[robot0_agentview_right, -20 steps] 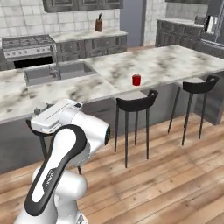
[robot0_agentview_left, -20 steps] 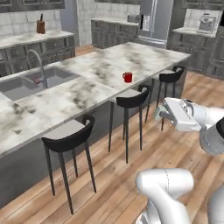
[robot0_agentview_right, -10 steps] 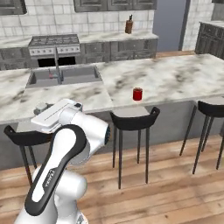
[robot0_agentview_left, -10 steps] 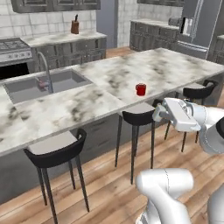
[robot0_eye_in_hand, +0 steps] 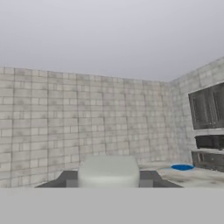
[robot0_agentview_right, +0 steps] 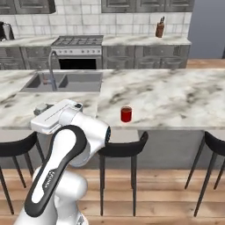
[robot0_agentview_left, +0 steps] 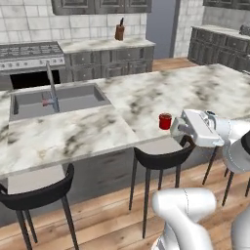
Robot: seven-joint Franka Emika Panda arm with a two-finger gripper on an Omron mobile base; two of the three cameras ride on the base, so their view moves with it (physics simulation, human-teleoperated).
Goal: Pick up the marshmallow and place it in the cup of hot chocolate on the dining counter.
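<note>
The two-finger gripper (robot0_eye_in_hand: 108, 180) is clamped on what seems a tiny white cube-like marshmallow (robot0_eye_in_hand: 108, 171); the small red cylindrical cup (robot0_agentview_left: 165, 121) sits on the white marble dining counter (robot0_agentview_left: 146, 100). No readable writing.

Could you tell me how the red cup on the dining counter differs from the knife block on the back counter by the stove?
The cup of hot chocolate is bright red, while the knife block is brown. The cup is a squat open cylinder, whereas the knife block is taller and narrower, with dark handles sticking out of its top. The cup stands near the dining counter front edge, the block against the tiled wall. Both stand upright.
</note>
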